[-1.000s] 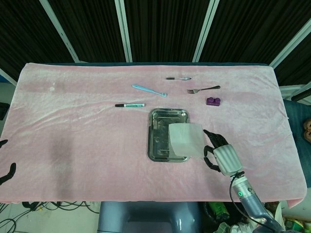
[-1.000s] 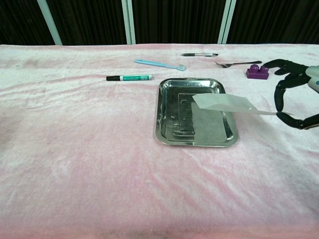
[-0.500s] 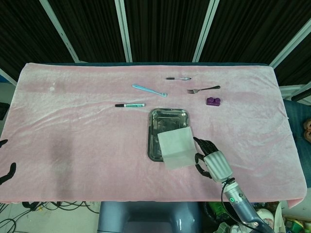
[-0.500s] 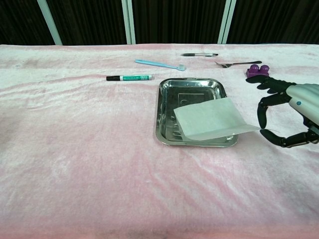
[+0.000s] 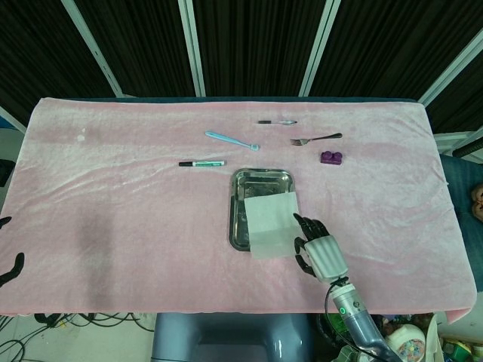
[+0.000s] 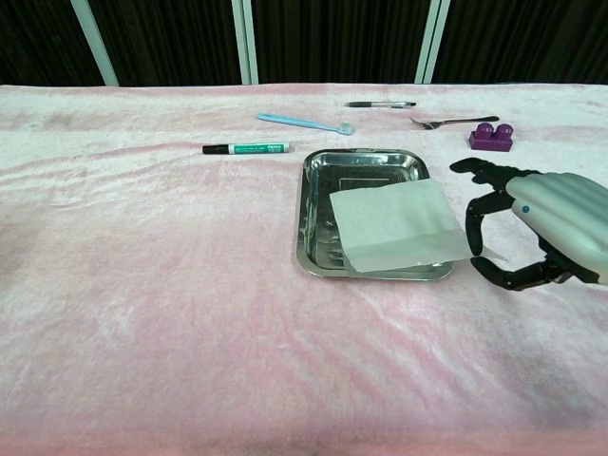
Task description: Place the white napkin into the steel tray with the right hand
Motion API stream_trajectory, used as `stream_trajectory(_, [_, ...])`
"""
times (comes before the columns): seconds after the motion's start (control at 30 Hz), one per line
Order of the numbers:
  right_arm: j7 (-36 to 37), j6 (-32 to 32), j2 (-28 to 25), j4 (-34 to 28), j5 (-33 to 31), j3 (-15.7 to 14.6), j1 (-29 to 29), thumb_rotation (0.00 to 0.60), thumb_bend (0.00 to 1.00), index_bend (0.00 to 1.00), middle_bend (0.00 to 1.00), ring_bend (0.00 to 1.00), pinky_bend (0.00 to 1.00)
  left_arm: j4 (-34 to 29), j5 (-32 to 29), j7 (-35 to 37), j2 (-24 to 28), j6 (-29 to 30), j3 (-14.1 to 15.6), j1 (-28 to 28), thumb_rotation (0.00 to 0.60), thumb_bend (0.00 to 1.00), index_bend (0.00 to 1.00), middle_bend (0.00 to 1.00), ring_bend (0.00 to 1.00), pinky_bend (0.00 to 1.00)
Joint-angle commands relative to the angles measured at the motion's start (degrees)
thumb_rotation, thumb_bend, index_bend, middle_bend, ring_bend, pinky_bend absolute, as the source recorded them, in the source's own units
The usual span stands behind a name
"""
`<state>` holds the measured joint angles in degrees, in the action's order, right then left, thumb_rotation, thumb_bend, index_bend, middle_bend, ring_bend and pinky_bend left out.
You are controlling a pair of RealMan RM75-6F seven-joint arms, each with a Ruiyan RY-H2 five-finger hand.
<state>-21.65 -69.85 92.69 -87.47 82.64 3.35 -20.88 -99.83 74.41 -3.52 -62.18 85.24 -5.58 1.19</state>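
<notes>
The steel tray sits mid-table on the pink cloth. The white napkin is draped over the tray's right and near part, and its near edge reaches past the front rim. My right hand is just right of the tray's near corner. It pinches the napkin's right corner between a finger and the thumb, with the other fingers spread. Of my left hand only dark fingertips show at the left edge of the head view, well above the table.
Behind the tray lie a green marker, a blue toothbrush, a pen, a fork and a purple brick.
My right hand has moved left and down toward the tray with the napkin. The napkin went from hanging flat above the tray to lying across it.
</notes>
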Motion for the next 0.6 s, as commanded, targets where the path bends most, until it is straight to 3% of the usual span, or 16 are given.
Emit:
stream_trajectory(0.03, [-2.5,0.8,1.0,-1.8,-2.6,0.8,0.3,0.6,0.44,0.79,0.05,0.13,0.15,0.0,0.0,0.1,0.0,0.0,0.0,0.0,0.6,0.4,0.15,0.05,0.0,0.0])
stream_trajectory(0.6, [-6.1,2.6,2.8,-3.5,-6.9,2.6,-1.8,0.6,0.44,0.79,0.05,0.13,0.15,-0.1,-0.1,-0.2,-0.1,-0.1,0.0,0.1,0.6,0.4,0.15,0.05,0.0,0.0])
